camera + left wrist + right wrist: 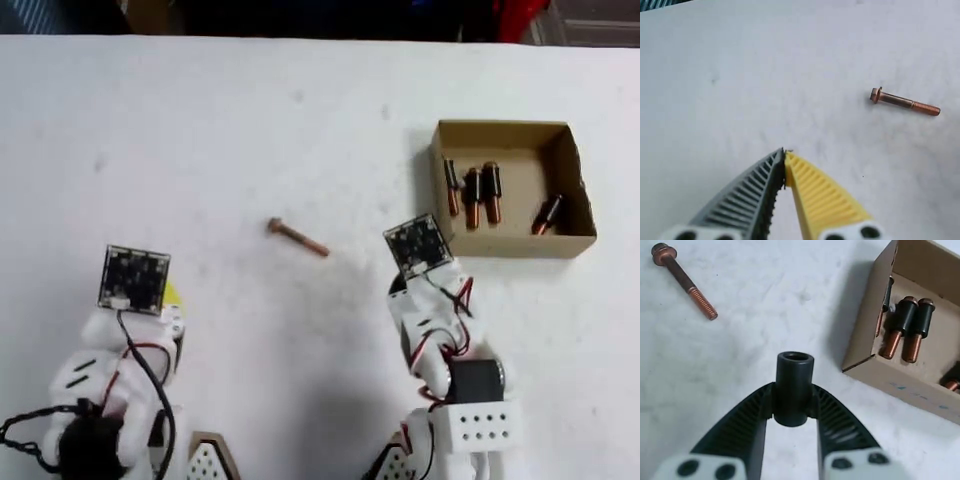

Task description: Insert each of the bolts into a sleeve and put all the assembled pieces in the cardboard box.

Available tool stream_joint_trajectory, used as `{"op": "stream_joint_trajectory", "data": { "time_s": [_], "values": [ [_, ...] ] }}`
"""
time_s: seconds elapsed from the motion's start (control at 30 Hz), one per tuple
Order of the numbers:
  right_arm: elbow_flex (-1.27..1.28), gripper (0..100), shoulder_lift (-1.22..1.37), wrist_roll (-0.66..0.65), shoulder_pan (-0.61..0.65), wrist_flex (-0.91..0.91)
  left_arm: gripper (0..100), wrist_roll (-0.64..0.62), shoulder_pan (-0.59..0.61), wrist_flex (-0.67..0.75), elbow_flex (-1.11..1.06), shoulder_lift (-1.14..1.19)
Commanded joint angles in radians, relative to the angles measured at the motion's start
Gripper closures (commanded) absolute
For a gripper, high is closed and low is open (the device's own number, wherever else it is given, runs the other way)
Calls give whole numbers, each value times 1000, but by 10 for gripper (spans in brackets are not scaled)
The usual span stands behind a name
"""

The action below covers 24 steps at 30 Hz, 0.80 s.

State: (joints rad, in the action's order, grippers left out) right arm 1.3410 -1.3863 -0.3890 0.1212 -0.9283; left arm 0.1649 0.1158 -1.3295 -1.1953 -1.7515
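A copper bolt point(297, 238) lies loose on the white table between the two arms; it also appears as the bolt point(904, 102) and the bolt point(684, 280). My right gripper point(792, 405) is shut on a black sleeve point(794, 386), held upright with its hollow end up, between the bolt and the cardboard box point(867, 335). The box point(580, 190) holds several assembled bolt-and-sleeve pieces point(482, 193). My left gripper point(784, 152) is shut with nothing in it, some way off from the bolt, low at the table's front left point(135, 278).
The box stands at the right of the table, just beyond the right arm point(440, 320). Wide bare tabletop stretches behind and to the left of the bolt. Dark room clutter lines the far table edge.
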Motion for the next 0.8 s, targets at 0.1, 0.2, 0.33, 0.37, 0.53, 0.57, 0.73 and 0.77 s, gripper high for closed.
{"op": "stream_joint_trajectory", "data": {
  "time_s": [0.1,0.2,0.33,0.37,0.53,0.57,0.73,0.77],
  "values": [
    [51,982,-88,31,2,28,976,-5,-79,3,184,298],
    [89,982,-137,31,2,28,976,-77,-142,15,265,417],
    [143,982,-222,31,2,28,976,-147,-214,91,313,541],
    [161,982,-246,31,2,28,976,-160,-228,112,315,572],
    [239,982,-374,31,-2,24,976,-229,-252,213,318,727],
    [253,982,-400,29,-4,24,976,-238,-252,235,318,759],
    [284,982,-412,21,-4,24,976,-249,-252,321,336,898],
    [285,982,-412,21,-4,24,976,-250,-252,319,356,923]
  ]
}}
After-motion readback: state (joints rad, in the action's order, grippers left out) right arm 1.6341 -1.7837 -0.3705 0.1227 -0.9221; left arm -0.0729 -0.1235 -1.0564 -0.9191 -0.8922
